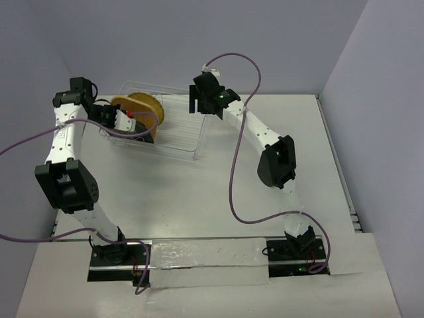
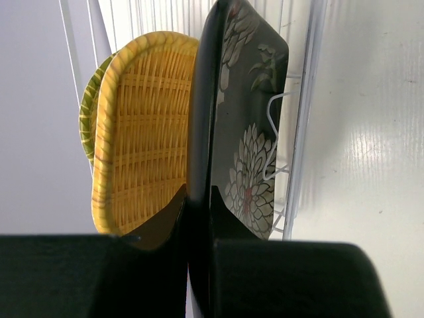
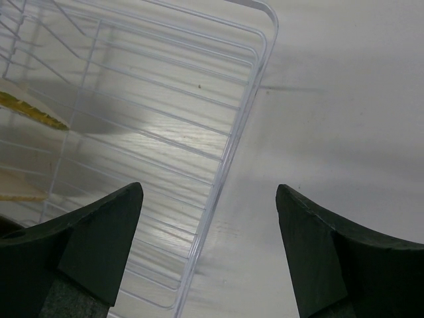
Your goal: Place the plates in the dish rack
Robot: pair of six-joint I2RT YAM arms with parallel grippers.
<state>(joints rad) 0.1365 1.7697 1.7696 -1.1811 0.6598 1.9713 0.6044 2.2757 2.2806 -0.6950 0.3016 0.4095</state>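
Note:
The clear wire dish rack (image 1: 173,129) lies at the back left of the table. In it, the small yellow plate (image 2: 88,116), the orange woven plate (image 2: 142,132) and the black flowered plate (image 2: 248,139) stand on edge side by side. My left gripper (image 2: 199,199) is shut on the near rim of the black plate, which stands upright in the rack; from above it shows at the rack's left end (image 1: 127,122). My right gripper (image 3: 209,189) is open and empty, hovering above the rack's far right corner (image 1: 197,101). Plate edges (image 3: 30,109) show at the left of the right wrist view.
The rack's wire rim (image 3: 228,152) runs between my right fingers, with bare white table (image 3: 344,99) to its right. Purple cables (image 1: 233,179) loop over the table beside both arms. Walls close in at the back and sides.

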